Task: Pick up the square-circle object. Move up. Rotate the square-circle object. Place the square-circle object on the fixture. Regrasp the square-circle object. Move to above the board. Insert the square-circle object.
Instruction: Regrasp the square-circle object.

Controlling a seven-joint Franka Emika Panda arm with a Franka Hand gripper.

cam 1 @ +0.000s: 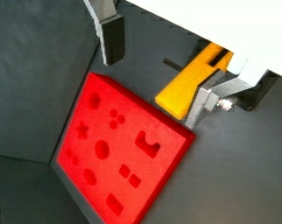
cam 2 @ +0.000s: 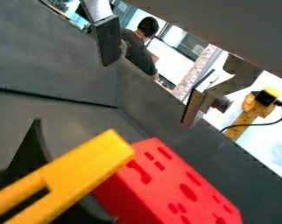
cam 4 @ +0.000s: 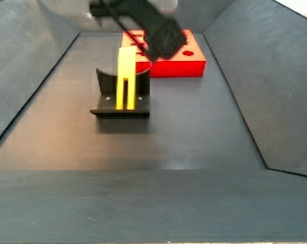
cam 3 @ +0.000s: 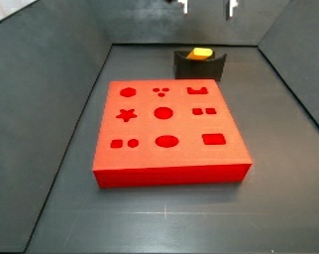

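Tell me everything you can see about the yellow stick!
The square-circle object is a long yellow-orange bar, smooth like plastic, with flat sides and a dark line along its length. It rests in the notch of the dark fixture, sticking out past it, with the red board beside the fixture. Nothing else touches it: the hand is open and apart from it, with one silver finger in front of it in a wrist view.
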